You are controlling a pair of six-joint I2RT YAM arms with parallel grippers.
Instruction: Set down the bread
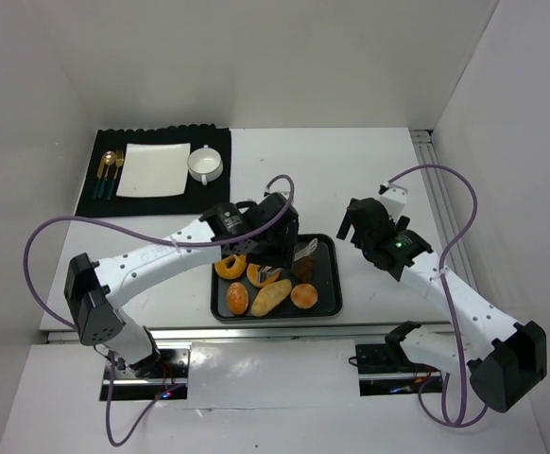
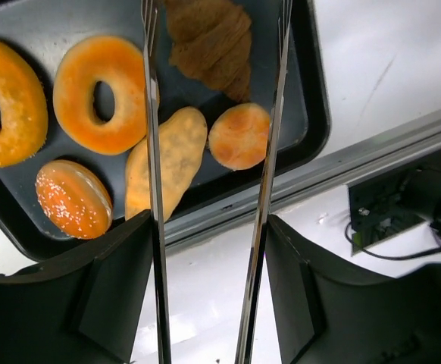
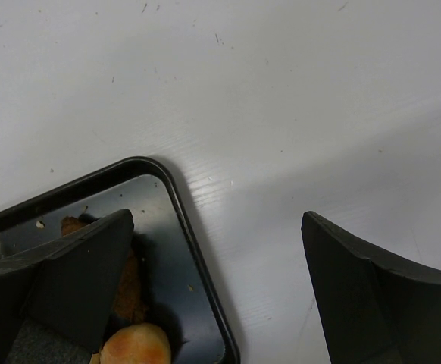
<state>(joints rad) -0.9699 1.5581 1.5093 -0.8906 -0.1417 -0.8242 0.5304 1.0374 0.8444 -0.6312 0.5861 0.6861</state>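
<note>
Left gripper (image 2: pixel 207 227) clamped on tongs (image 2: pixel 154 189), tongs astride croissant (image 2: pixel 209 42), right gripper (image 3: pixel 217 220) open beside tray (image 3: pixel 198 250)

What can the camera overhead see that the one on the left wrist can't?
Only overhead: the black mat with square white plate, cup and cutlery, and the right gripper. Only the left wrist: seeds on the sesame bun. Both: the black tray with ring doughnuts, croissant and long roll.
</note>
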